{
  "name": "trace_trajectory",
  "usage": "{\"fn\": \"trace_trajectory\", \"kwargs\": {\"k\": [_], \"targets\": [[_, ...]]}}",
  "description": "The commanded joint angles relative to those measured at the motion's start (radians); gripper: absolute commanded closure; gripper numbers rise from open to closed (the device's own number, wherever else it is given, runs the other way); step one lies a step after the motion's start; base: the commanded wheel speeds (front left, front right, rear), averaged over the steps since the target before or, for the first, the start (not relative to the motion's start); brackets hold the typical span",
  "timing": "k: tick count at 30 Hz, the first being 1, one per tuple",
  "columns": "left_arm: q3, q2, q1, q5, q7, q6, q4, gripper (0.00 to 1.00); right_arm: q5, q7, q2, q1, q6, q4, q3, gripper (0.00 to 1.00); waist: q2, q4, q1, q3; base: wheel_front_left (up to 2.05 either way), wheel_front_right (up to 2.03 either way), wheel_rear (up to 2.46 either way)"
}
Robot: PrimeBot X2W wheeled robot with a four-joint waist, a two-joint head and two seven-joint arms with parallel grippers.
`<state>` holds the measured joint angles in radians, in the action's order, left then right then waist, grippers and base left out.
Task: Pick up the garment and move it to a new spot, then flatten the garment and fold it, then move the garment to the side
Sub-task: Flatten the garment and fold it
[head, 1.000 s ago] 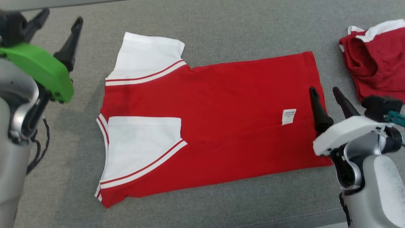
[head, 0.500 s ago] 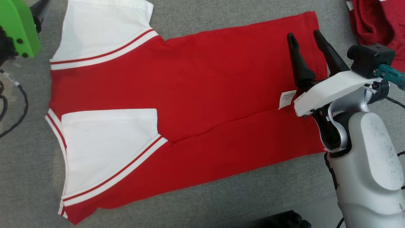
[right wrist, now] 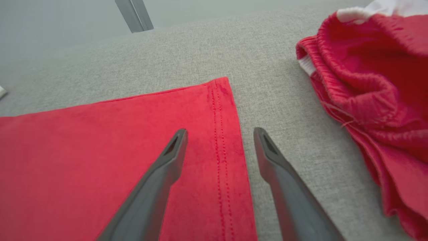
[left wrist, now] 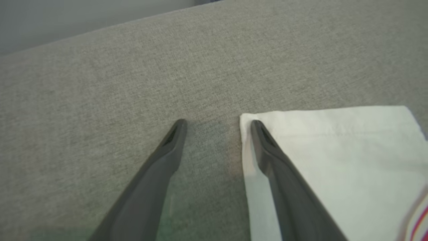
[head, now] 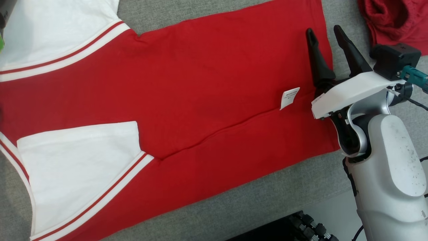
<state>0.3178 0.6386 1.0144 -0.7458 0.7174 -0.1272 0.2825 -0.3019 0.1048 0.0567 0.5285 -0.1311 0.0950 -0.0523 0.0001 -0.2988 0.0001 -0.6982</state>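
Though creased, seemingly jersey garment (head: 200, 83).

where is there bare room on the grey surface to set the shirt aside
Widest bare grey surface lies beyond the white sleeve, by the left gripper. A narrow strip runs between the hem of the red shirt and the crumpled red garment; the right gripper crowds it.

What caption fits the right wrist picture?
Open right gripper straddles the hem of the red shirt, crumpled red garment beside, on a grey surface.

Flat red garment (head: 207, 83), right fingers (head: 317, 63) apart
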Motion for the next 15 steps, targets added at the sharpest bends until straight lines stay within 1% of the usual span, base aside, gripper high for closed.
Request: {"fn": "trace_trajectory", "kwargs": {"k": [1, 6, 8, 9, 10, 11, 12, 13, 14, 15], "targets": [[0.014, -0.002, -0.008, -0.005, 0.017, -0.003, 0.006, 0.00, 0.001, -0.007, 0.001, 0.016, 0.001, 0.005, -0.005, 0.00, -0.0001, -0.007, -0.0001, -0.004, 0.00, 0.00, 0.00], [0.028, -0.019, -0.015, -0.042, 0.050, -0.004, -0.015, 0.00, 0.001, -0.013, 0.001, 0.022, 0.001, 0.014, -0.013, 0.00, -0.0001, -0.010, -0.0001, -0.001, 0.00, 0.00, 0.00], [0.040, -0.012, -0.021, -0.041, 0.063, -0.004, -0.025, 0.00, 0.004, -0.015, 0.004, 0.023, 0.001, 0.017, -0.013, 0.00, -0.0001, -0.008, -0.0001, 0.001, 0.00, 0.00, 0.00], [0.046, -0.010, -0.027, -0.043, 0.069, -0.004, -0.029, 0.04, 0.005, -0.016, 0.004, 0.025, 0.001, 0.019, -0.013, 0.00, -0.0001, -0.008, -0.0001, 0.003, 0.00, 0.00, 0.00], [0.051, -0.009, -0.033, -0.045, 0.073, -0.004, -0.034, 0.13, 0.006, -0.017, 0.005, 0.027, 0.001, 0.021, -0.013, 0.00, -0.0001, -0.007, -0.0001, 0.005, 0.00, 0.00, 0.00], [0.055, -0.007, -0.036, -0.043, 0.070, -0.004, -0.039, 0.41, 0.007, -0.018, 0.006, 0.028, 0.001, 0.023, -0.012, 0.00, -0.0001, -0.006, -0.0001, 0.007, 0.00, 0.00, 0.00], [0.060, -0.007, -0.040, -0.041, 0.063, -0.004, -0.044, 0.63, 0.009, -0.019, 0.006, 0.030, 0.001, 0.025, -0.012, 0.00, -0.0001, -0.004, -0.0001, 0.009, 0.00, 0.00, 0.00], [0.065, -0.008, -0.044, -0.040, 0.055, -0.004, -0.047, 0.78, 0.011, -0.020, 0.006, 0.031, 0.001, 0.029, -0.011, 0.00, -0.0001, -0.001, -0.0001, 0.013, 0.00, 0.00, 0.00], [0.073, -0.009, -0.044, -0.037, 0.041, -0.004, -0.055, 1.00, 0.013, -0.020, 0.006, 0.034, 0.001, 0.034, -0.010, 0.00, -0.0001, 0.002, -0.0001, 0.018, 0.00, 0.00, 0.00], [0.077, -0.011, -0.043, -0.036, 0.026, -0.004, -0.060, 1.00, 0.014, -0.019, 0.008, 0.038, 0.001, 0.039, -0.009, 0.00, -0.0001, 0.006, -0.0001, 0.023, 0.00, 0.00, 0.00]]}}
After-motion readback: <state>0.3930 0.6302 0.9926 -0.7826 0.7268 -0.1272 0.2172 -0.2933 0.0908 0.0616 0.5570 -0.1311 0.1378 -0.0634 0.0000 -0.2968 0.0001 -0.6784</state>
